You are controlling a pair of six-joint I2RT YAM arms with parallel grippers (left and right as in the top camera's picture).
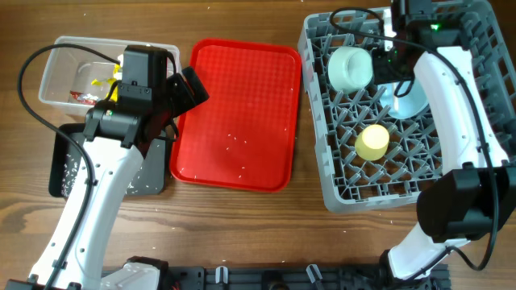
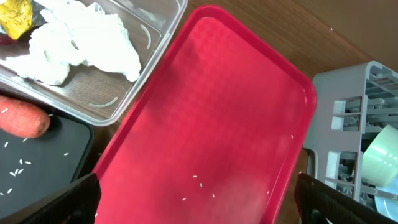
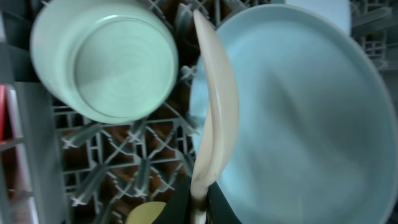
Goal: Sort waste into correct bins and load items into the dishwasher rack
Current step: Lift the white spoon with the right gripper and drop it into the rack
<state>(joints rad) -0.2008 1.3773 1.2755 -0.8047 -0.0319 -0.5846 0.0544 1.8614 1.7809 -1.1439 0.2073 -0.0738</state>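
Spoon point(image 3: 214, 106), white, pinched in right fingers point(image 3: 180, 211) between plate point(image 3: 305, 112) and bowl point(image 3: 106, 59) in dishwasher rack point(image 3: 93, 168). Lower straight into a peg gap before letting go. Left fingers point(image 2: 68, 202) spread, empty, over red tray point(image 2: 224, 112).

spoon point(image 3: 214, 106): edge-on, touching plate's point(image 3: 298, 112) left rim, handle in right gripper point(image 3: 199, 210)
bowl point(image 3: 106, 59): upside down, upper left on rack point(image 3: 118, 162)
cup point(image 3: 146, 213): yellow, bottom edge

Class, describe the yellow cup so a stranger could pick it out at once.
Start at the large grey rack on the right. Near its middle sits a small cup. It alone is yellow; the bowl beside it is pale green and the plate pale blue.
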